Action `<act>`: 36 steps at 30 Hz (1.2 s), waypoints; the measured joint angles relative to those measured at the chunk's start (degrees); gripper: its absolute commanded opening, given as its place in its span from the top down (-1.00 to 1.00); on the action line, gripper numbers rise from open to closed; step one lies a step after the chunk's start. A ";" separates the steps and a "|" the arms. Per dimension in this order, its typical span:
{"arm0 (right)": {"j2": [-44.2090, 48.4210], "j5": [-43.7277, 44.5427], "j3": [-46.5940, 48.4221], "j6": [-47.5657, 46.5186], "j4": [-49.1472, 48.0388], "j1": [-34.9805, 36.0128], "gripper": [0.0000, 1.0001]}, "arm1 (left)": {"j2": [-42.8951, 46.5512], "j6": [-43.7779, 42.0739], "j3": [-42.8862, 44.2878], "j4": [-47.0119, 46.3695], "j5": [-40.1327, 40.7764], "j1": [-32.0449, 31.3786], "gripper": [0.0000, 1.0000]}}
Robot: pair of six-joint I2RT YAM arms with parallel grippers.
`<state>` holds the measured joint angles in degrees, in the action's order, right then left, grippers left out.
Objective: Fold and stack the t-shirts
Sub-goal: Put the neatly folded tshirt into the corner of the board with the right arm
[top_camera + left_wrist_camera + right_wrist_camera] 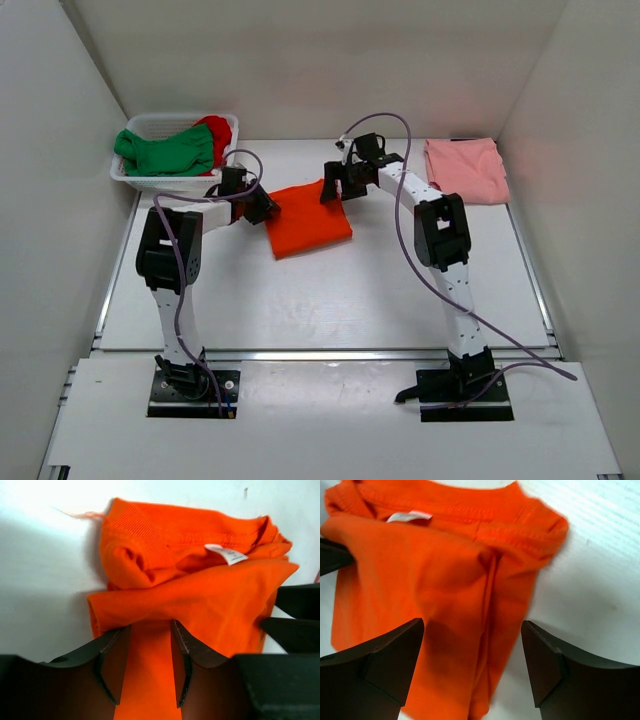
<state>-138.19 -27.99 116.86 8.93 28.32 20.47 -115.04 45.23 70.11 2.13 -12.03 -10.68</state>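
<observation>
Top view, done so far: the pale salmon pink cotton t-shirt (466,170) lies folded flat at the far right of the white table (320,300), and the bright orange cotton t-shirt (308,222) sits mid-table as a rough folded rectangle
Top view, left to do: the crumpled green cloth t-shirt (165,152) and the red cloth t-shirt (218,128) behind it are heaped unfolded in the white plastic basket (130,175) at the far left; nothing is stacked yet, so I judge us about halfway
Top view, my hands: my left gripper (262,205) is at the orange shirt's left edge and my right gripper (333,188) at its far right corner
Top view, in the way: orange and pink lie well apart, with my right arm reaching across the stretch between them
Left wrist, hand: jaws parted and holding nothing, orange cloth (200,600) showing in the gap beneath them
Left wrist, fold: the collar end with its small white label (226,554) is bunched and lumpy, so it looks untidy to me
Left wrist, around: dark fingers, likely my other arm's, poke in at the right edge
Right wrist, hand: jaws spread wide and empty over the shirt (435,570)
Right wrist, fold: a crease runs down the middle; the right edge overhangs unevenly and may want smoothing before stacking
</observation>
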 measured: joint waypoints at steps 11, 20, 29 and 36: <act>-8.52 -0.74 15.37 -0.72 14.97 0.33 -0.42 | -5.40 -0.39 7.17 0.83 -0.42 -1.25 0.02; -8.20 -4.61 12.48 -1.22 19.23 2.91 1.00 | -4.50 0.20 6.25 0.74 -1.18 -1.09 0.00; 4.72 0.39 1.70 -7.28 17.46 -4.46 1.00 | 12.85 -0.44 -4.26 3.43 -5.09 2.34 -0.02; 14.73 10.67 4.42 -18.29 17.94 -19.52 1.00 | 23.19 -2.40 -9.27 2.71 -6.45 2.99 -0.02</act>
<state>-123.46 -17.32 121.27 -9.37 46.26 0.95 -91.85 42.83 60.84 4.84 -18.48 -7.68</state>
